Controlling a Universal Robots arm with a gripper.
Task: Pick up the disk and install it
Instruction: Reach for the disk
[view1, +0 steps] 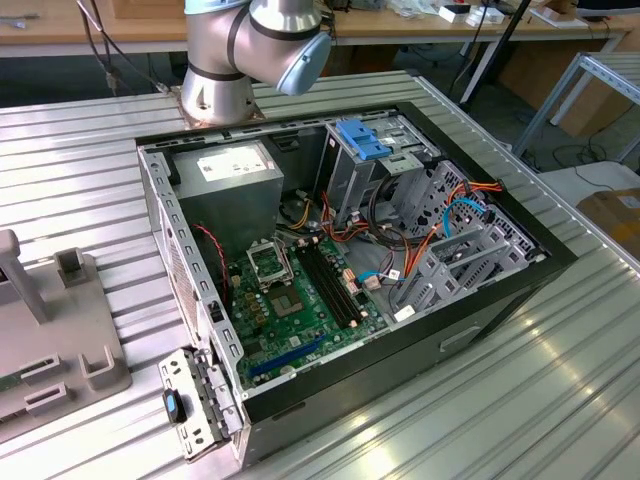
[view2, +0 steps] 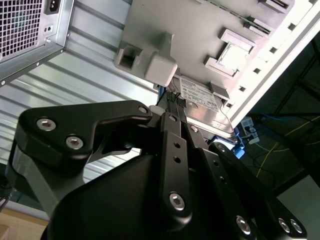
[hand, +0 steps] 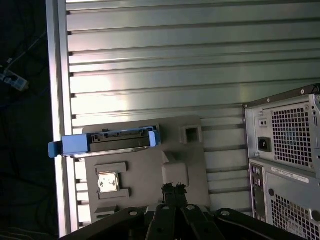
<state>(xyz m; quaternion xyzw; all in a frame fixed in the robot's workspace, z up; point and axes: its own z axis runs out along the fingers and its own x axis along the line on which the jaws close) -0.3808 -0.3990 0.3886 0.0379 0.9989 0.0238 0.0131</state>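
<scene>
The disk (hand: 107, 142) stands on edge in a slot of the grey holder (hand: 150, 165) on the ribbed table (hand: 175, 75), and a small square chip (hand: 108, 182) lies in another recess of that holder, so the pick-up is not yet made. The gripper (hand: 173, 188) hovers over the holder, apart from the disk, fingers together on nothing; a grasp calls for them to part and line up across the blue frame. Beside the holder, the open computer case (view1: 160, 215) holds a circuit board (view1: 290, 320) and a metal drive cage (view1: 455, 255).
</scene>
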